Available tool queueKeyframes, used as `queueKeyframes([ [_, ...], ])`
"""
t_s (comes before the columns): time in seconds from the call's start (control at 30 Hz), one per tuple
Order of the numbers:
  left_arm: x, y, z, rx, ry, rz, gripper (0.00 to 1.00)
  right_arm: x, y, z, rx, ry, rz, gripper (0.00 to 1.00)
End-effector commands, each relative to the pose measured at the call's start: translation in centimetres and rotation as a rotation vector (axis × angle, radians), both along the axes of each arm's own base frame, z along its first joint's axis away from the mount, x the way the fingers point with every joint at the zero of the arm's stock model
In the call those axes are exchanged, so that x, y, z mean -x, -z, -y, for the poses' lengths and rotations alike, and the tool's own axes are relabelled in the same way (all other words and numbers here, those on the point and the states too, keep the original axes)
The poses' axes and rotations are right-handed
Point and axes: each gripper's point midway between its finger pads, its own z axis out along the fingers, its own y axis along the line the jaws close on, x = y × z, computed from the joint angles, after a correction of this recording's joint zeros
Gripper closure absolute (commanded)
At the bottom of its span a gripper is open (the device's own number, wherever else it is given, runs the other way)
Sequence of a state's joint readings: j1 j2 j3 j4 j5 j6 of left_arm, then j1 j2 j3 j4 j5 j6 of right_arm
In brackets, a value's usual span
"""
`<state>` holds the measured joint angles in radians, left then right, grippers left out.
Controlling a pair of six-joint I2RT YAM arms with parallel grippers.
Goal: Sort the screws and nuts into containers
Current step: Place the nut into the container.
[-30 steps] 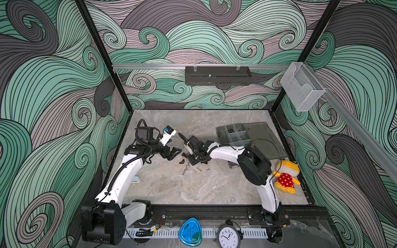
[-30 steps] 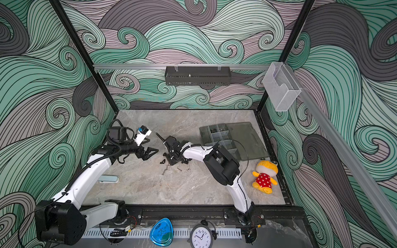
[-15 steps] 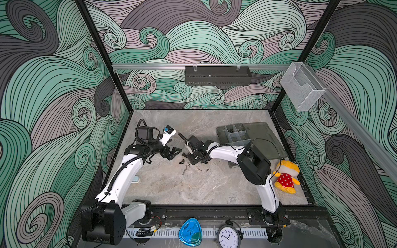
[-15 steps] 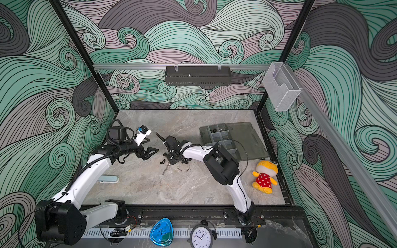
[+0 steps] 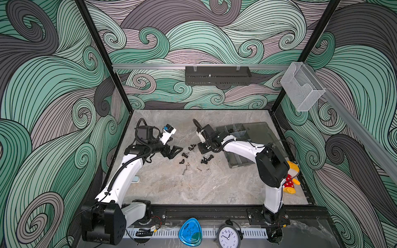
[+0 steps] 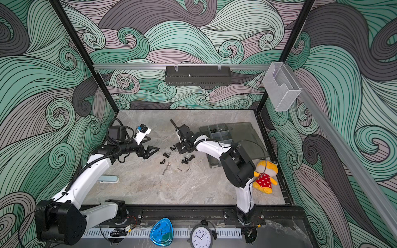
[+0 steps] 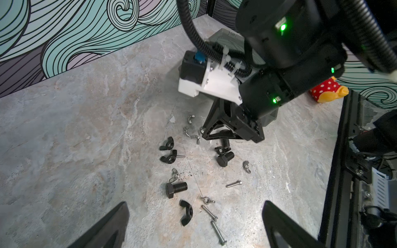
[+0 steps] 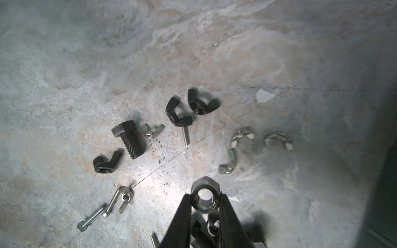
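Observation:
Screws and nuts [image 5: 193,160] lie scattered on the marble table between my two arms. They include black bolts [image 7: 176,189], thin silver screws [image 7: 218,233], black wing nuts [image 8: 202,104] and silver wing nuts [image 8: 240,134]. My right gripper [image 8: 205,198] is shut on a silver hex nut [image 8: 205,189], low over the pile, and I see this gripper [image 5: 203,148] in both top views. My left gripper [image 7: 194,208] hovers open at the pile's left edge, holding nothing. The smoky-grey organiser's containers [image 5: 234,131] sit behind the right arm, lid [image 5: 264,133] laid flat.
A plush toy [image 5: 291,176] lies at the right edge beside the right arm's base. A pale blue flat item [image 6: 108,179] rests by the left arm. A clock [image 5: 227,236] and a blue object [image 5: 190,234] sit on the front rail. A black tray [image 5: 217,75] and a clear holder [image 5: 303,90] hang on the walls.
My right gripper's jaws have closed in on the hex nut. The right arm has risen and shifted, the left has barely moved, and the scattered pieces lie where they were.

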<state>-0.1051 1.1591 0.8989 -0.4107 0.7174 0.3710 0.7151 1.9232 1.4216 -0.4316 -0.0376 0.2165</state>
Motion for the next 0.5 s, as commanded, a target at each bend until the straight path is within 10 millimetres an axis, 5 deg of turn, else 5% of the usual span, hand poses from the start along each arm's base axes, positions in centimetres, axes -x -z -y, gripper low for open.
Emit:
queueKeyframes([
  [0.0,0.4,-0.9,2.0,0.067,0.067,-0.002,0.01,-1.8,-1.0,3.0,-0.012,0.053,0.012,0.77],
  [0.17,2.3,-0.5,4.7,0.049,0.176,0.003,0.01,-5.5,-1.4,9.4,-0.019,0.207,0.011,0.77],
  [0.47,2.9,0.0,5.6,0.048,0.217,-0.003,0.02,-11.0,-1.7,19.8,0.013,0.454,0.045,0.77],
])
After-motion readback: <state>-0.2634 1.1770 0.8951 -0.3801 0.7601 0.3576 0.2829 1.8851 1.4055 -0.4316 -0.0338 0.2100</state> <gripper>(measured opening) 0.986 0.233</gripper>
